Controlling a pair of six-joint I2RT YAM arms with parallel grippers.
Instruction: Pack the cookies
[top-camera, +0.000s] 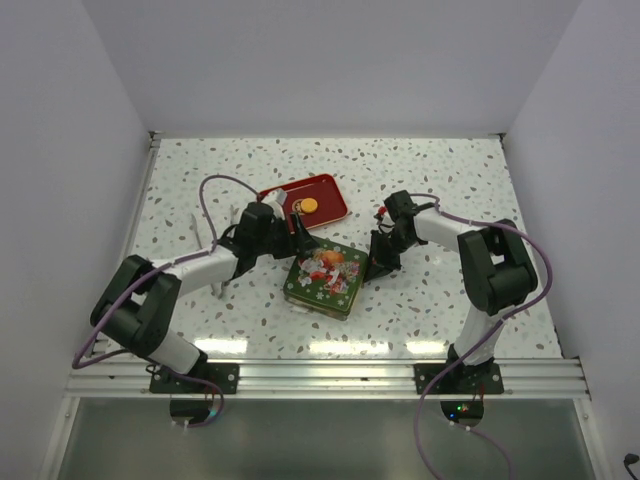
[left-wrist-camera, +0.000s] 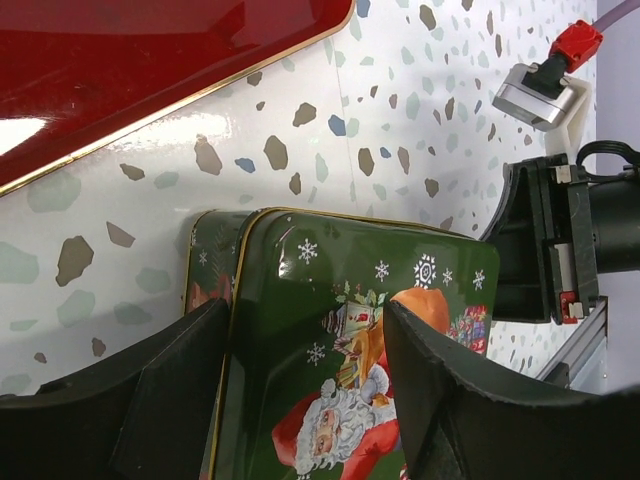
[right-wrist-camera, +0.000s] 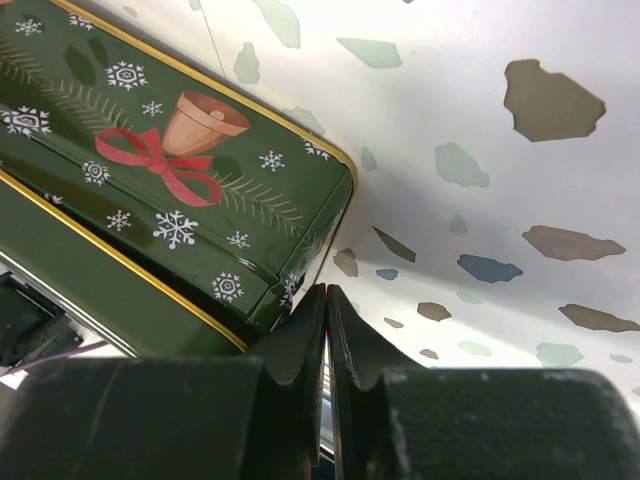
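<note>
Apparently unfinished: 1 cookie (top-camera: 308, 206) lies on the tray (top-camera: 328, 193) beyond the spread left gripper (left-wrist-camera: 308, 310), which straddles the lidded tin (top-camera: 323, 277); the right gripper (right-wrist-camera: 326, 300), pressed together, sits beside it.

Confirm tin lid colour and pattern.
Tin lid: dark green, gold rim, Santa, snowflakes; left wrist view.

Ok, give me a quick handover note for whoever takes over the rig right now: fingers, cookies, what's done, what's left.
Left gripper: fingers open, straddling the green Christmas tin from above.
Right gripper: fingers shut, holding nothing visible, low beside the tin's corner.
The tin sits between the arms with its lid on.
One orange cookie lies on the red tray behind the tin. No other cookies are in view, and the tin's contents are hidden.
Left: that cookie is not yet packed, so the lid probably has to come off first.
</note>
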